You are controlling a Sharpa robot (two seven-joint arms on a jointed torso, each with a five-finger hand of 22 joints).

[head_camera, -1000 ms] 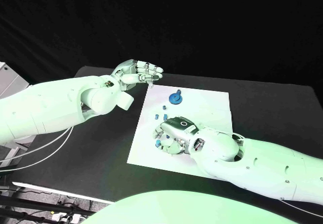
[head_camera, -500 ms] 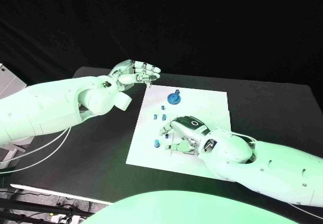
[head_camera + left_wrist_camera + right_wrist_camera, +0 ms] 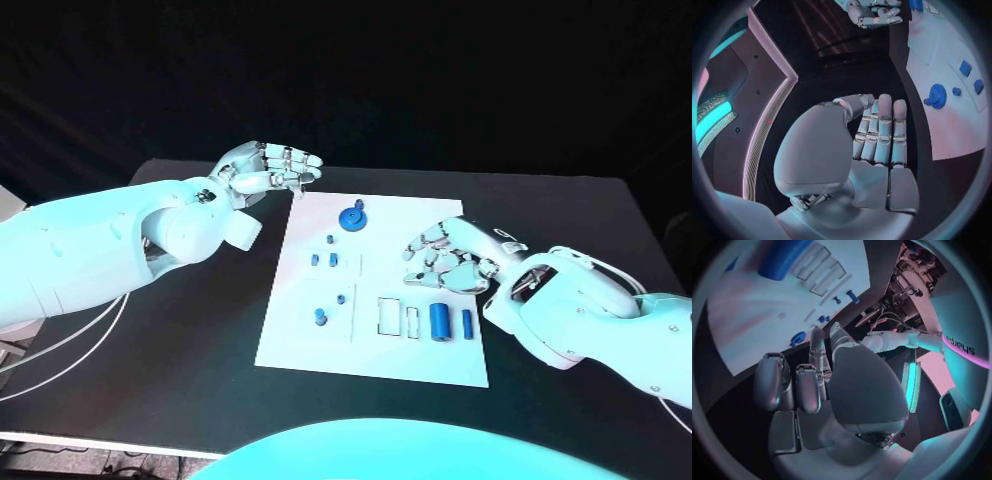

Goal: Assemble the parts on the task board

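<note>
The white task board (image 3: pixel 433 215) lies in the middle of the black table. A blue gear-like part (image 3: pixel 353 216) stands near its far edge. Several small blue pieces (image 3: pixel 333 259) dot its left half, and two blue cylinders (image 3: pixel 438 320) lie by the rectangular slots (image 3: pixel 389 316) near the front. My left hand (image 3: pixel 267 168) hovers off the board's far left corner, fingers curled in with nothing seen in them. My right hand (image 3: pixel 450 258) hangs over the board's right edge, fingers curled too. The left wrist view shows the curled left hand (image 3: pixel 873 145), the gear (image 3: pixel 936 95) and the board (image 3: pixel 942 115).
Black table surface (image 3: pixel 188 330) surrounds the board on all sides. The right wrist view shows my right hand (image 3: pixel 817 390), a blue cylinder (image 3: pixel 786 260), the slots (image 3: pixel 820 262) and the gear (image 3: pixel 798 338).
The camera has shifted. My right hand has lifted off the board's front middle and moved to its right edge, uncovering the two blue cylinders. The left hand stays curled by the far corner.
</note>
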